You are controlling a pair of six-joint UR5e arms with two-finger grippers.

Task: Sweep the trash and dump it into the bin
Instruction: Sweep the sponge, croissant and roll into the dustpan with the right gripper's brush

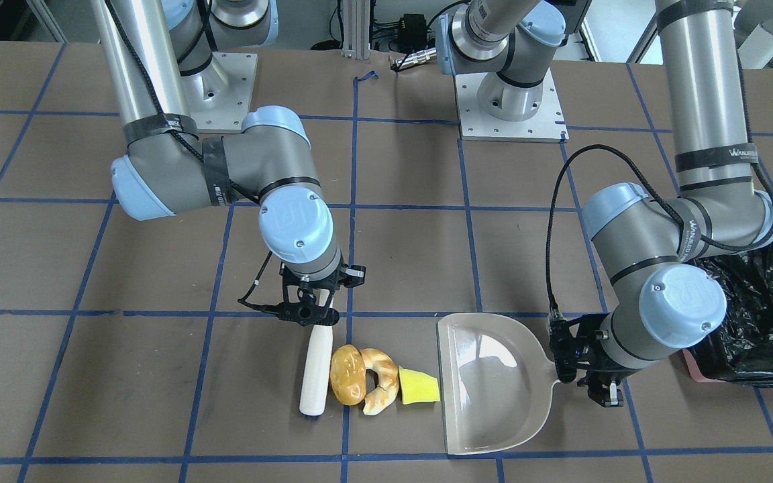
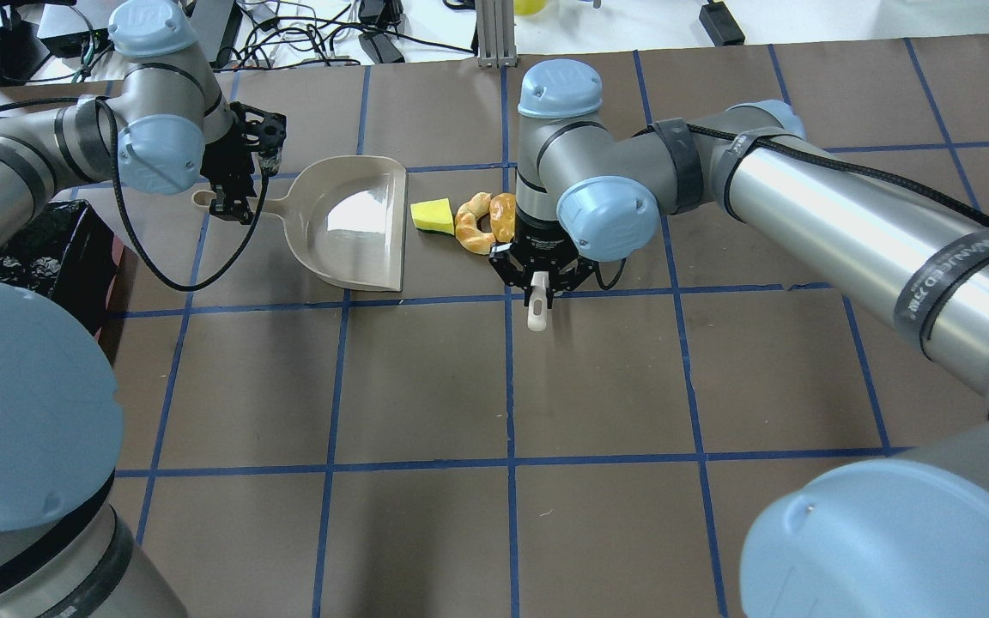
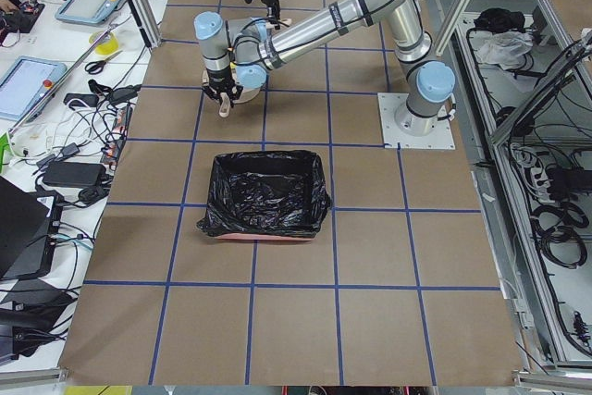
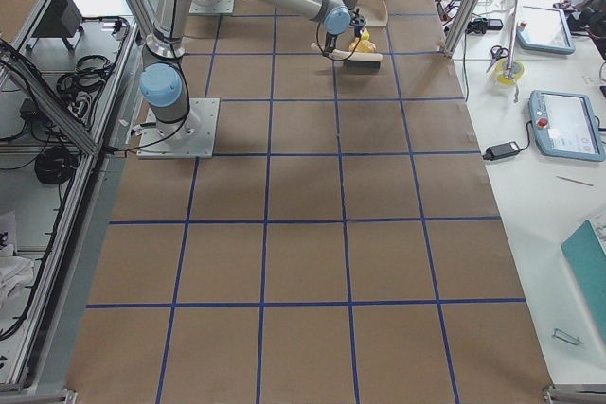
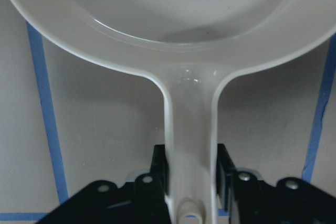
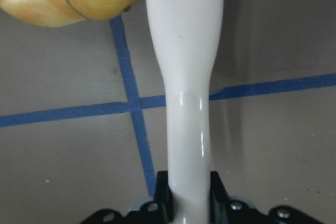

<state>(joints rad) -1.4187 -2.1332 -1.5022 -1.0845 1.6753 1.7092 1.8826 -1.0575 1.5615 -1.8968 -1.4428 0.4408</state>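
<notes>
1. Worktop [image 1: 91,376]: brown, blue tape grid.
2. Bin [image 3: 265,229]: black-lined, beyond the dustpan's handle end, apart from it.
3. Dustpan [image 1: 494,396]: beige, tilted, mouth on the worktop and handle raised; left claw [image 5: 191,177] pinches its handle.
4. White brush [image 1: 317,372]: across the trash from the dustpan's mouth; right claw [image 1: 309,315] pinches its handle.
5. Trash, in a row before the dustpan's mouth: potato lump [image 1: 347,374] farthest, against the brush; croissant piece [image 1: 380,382] between; yellow sponge wedge [image 1: 419,387] at the lip.

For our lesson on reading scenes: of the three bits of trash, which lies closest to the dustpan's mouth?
The yellow sponge wedge; it sits at the dustpan's open edge, while the croissant-like piece and golden-brown lump lie farther off.
</notes>
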